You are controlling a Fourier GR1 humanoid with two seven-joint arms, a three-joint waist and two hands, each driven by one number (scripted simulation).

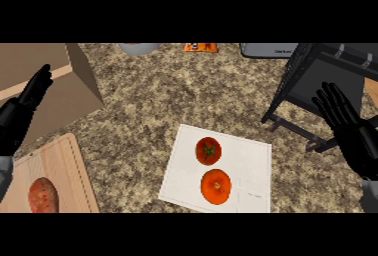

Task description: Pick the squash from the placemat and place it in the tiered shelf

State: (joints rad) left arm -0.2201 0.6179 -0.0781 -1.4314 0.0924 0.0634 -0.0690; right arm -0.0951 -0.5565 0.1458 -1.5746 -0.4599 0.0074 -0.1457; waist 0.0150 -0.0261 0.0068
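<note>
Speckled granite counter (pixel 184 90) w/ flat white placemat (pixel 251 165), one red tomato, one round orange squash (pixel 215 186)

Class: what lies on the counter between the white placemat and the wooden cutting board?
Only bare speckled counter separates the placemat from the cutting board, seen in the head view.

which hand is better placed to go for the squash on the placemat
Right, probably. The right hand hangs open beside the tiered shelf, with the placemat just below and inward. The left hand is open at the left edge, beside the cutting board. The round orange item is the squash.
</note>
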